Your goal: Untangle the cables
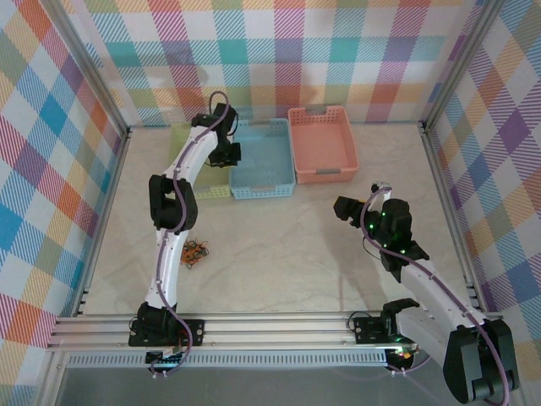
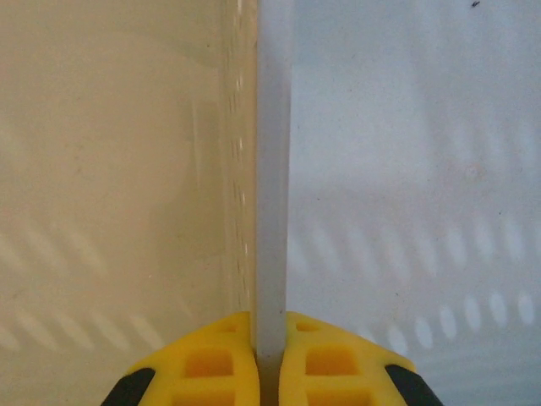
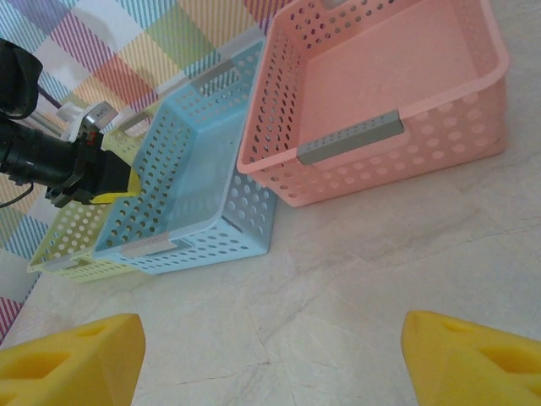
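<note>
Cables point(image 1: 196, 252) in 1 tangle, 3 baskets point(image 1: 321, 144), 2 arms point(image 1: 169, 262)

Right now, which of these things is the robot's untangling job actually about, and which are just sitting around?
Job:
- cables, a small orange-and-black heap on the table beside the left arm

Just standing about:
- yellow basket
- blue basket
- pink basket
They stand side by side at the table's far edge.
</note>
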You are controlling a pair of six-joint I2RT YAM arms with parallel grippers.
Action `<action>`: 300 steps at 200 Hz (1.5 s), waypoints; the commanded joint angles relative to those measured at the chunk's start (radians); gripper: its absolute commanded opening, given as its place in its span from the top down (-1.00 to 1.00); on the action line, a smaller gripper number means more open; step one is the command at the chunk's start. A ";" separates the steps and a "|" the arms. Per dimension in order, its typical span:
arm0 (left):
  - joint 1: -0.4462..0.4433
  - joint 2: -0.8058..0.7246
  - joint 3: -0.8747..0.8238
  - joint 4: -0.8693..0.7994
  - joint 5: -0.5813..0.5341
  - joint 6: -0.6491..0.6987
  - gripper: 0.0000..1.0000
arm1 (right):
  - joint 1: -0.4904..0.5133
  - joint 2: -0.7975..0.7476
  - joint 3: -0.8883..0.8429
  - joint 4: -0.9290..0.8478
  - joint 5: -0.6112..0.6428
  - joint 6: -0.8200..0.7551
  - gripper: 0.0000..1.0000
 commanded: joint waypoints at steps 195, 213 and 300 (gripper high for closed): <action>0.003 -1.090 -0.876 0.380 -0.007 -0.185 -0.44 | 0.113 0.054 0.088 0.033 -0.199 -0.103 -0.61; 0.006 -1.283 -1.084 0.419 -0.024 -0.213 -0.47 | 0.221 0.127 0.151 0.021 -0.249 -0.159 -0.61; 0.018 -1.733 -1.336 0.267 -0.224 -0.209 -0.71 | 0.648 0.806 0.831 -0.393 -0.321 -0.292 -0.35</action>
